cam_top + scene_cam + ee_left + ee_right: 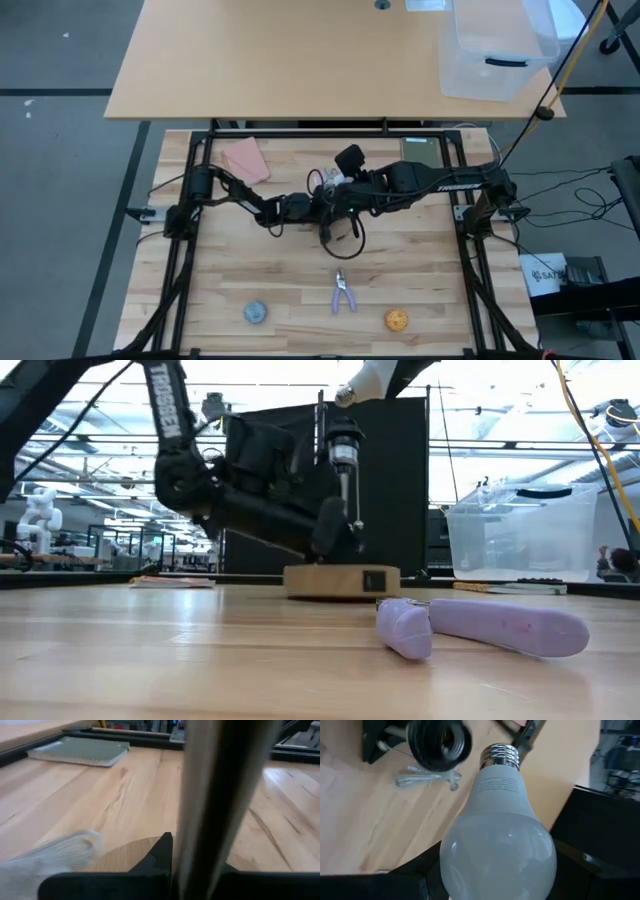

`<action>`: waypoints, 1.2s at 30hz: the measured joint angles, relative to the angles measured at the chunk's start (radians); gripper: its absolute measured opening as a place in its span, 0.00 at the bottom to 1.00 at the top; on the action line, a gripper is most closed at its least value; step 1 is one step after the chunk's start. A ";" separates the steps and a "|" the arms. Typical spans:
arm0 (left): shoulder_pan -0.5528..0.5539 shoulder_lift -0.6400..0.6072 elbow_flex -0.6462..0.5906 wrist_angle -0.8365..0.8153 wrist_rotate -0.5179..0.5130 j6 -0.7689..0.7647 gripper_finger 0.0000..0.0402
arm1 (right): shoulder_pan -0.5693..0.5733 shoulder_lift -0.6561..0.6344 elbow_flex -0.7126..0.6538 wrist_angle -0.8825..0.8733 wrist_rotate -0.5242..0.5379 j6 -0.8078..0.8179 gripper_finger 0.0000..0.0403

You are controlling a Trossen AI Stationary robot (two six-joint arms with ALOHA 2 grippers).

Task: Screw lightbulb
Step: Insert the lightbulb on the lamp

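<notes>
Holding the lightbulb (497,837) in the right tool (495,885), fingers spread about the frosted globe, silvery screw base pointing ahead and away from the wrist. Just ahead of that base and slightly off to one side, the black socket (439,742), mouth open toward the bulb, threads and socket near but not yet touching. In the low view, bulb (365,380) carried high above the round wooden stand (342,581), base aimed down toward the socket top (343,435).

Left tool (167,865) shut tight on the upright post (220,795) of the lamp, low down near the wooden base (125,857), steadying it. From above, both tools meeting at the middle of the counter (260,290), right tool (345,185) and left tool (322,208) close together.

Step in hand, judged from this: the approach, bulb lined up short of the socket, no thread engaged. Next move likely calling for a small sideways correction to centre the screw base over the socket mouth, then a straight advance along the bulb's axis until metal meets the rim, followed by turning about that axis with the stand kept braced. Risk of cross-threading if entered tilted.

Well clear of both tools, purple pliers (344,293), a blue-grey ball (256,313) and an orange ball (397,320), untouched.
</notes>
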 joint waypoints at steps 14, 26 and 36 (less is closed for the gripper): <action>0.008 0.075 0.084 0.006 0.014 -0.026 0.02 | 0.036 0.000 0.000 -0.121 -0.001 -0.065 0.61; 0.011 0.076 0.084 -0.002 0.017 -0.046 0.02 | 0.039 0.026 0.000 -0.039 0.025 -0.263 0.61; -0.009 0.076 0.081 0.008 -0.002 -0.050 0.04 | 0.039 0.028 0.000 -0.037 0.049 -0.332 0.61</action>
